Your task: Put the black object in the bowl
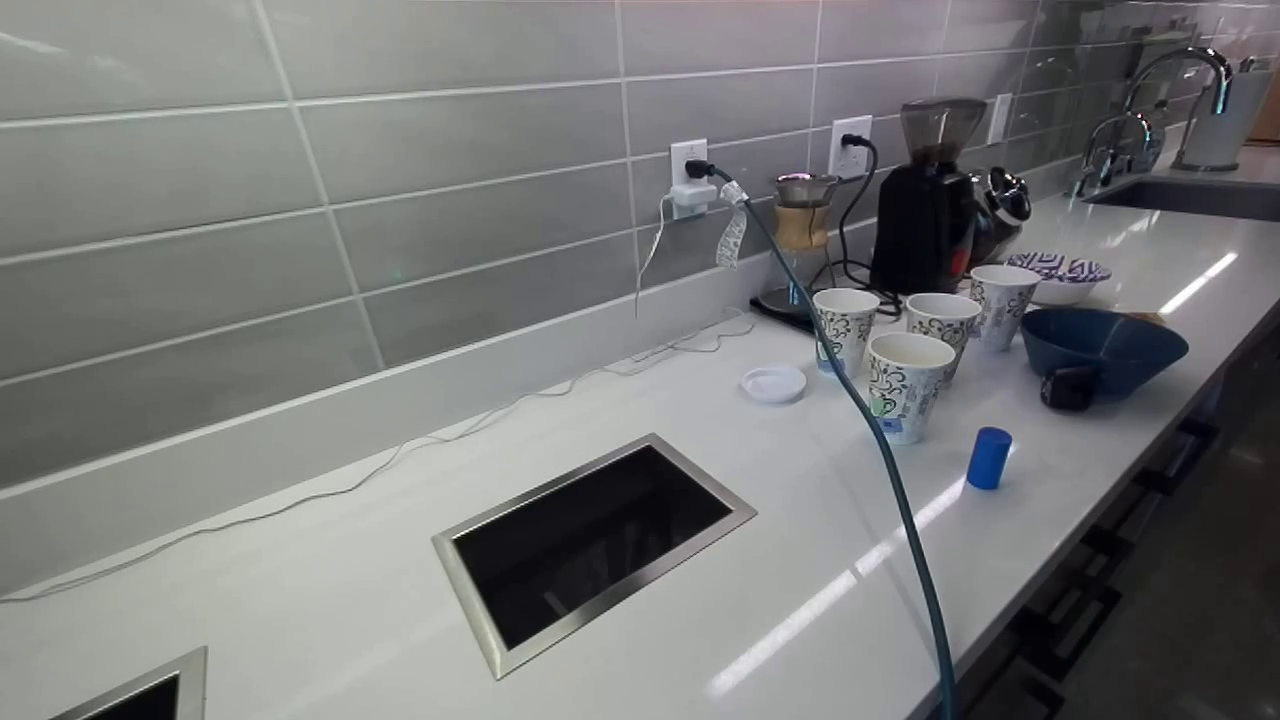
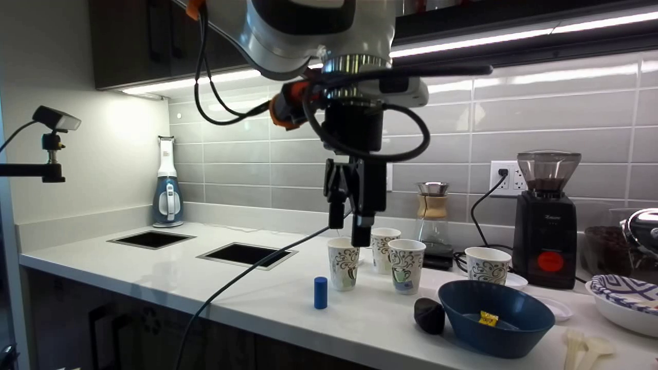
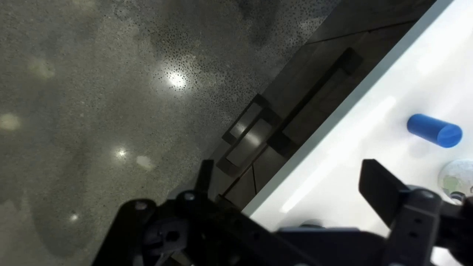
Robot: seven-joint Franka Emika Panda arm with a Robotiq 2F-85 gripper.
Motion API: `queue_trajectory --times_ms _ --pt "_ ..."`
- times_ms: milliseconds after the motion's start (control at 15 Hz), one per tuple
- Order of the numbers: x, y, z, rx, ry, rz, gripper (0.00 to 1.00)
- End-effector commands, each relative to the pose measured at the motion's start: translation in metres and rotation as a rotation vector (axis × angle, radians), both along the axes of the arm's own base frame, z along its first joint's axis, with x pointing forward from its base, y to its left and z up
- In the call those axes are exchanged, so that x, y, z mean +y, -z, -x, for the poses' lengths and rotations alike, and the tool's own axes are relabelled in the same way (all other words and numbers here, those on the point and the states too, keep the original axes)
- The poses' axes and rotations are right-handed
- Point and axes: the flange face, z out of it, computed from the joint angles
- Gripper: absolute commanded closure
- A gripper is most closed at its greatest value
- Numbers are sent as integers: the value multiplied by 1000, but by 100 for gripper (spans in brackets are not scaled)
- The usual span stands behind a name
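Observation:
The black object is a small rounded dark lump on the white counter, in both exterior views [image 1: 1068, 388] [image 2: 429, 315], close beside the bowl. Only a dark sliver, likely its top, shows over the gripper body in the wrist view [image 3: 311, 223]. The wide dark blue bowl stands upright in both exterior views [image 1: 1130, 352] [image 2: 493, 336] and holds a yellow wrapped piece [image 2: 488, 318]. The bowl is out of view in the wrist view. My gripper [image 2: 349, 231] hangs pointing down above the counter, apart from everything. In the wrist view its fingers [image 3: 287, 166] are wide apart with nothing between.
A blue cylinder [image 1: 989, 458] [image 2: 320, 293] stands near the counter's front edge. Several patterned paper cups [image 1: 908, 385] [image 2: 406, 267] stand behind it. A green cable [image 1: 900, 490] [image 2: 257, 264] runs across the counter. A coffee grinder [image 2: 545, 236] and a carafe [image 2: 432, 226] stand by the wall.

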Motion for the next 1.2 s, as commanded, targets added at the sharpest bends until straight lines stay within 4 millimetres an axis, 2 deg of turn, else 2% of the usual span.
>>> queue_trajectory --times_ms 0,467,1133 --pt "12 26 -27 -61 31 53 0" --pt "21 76 -62 -160 99 158 0" --pt "33 129 -100 -348 135 86 0"
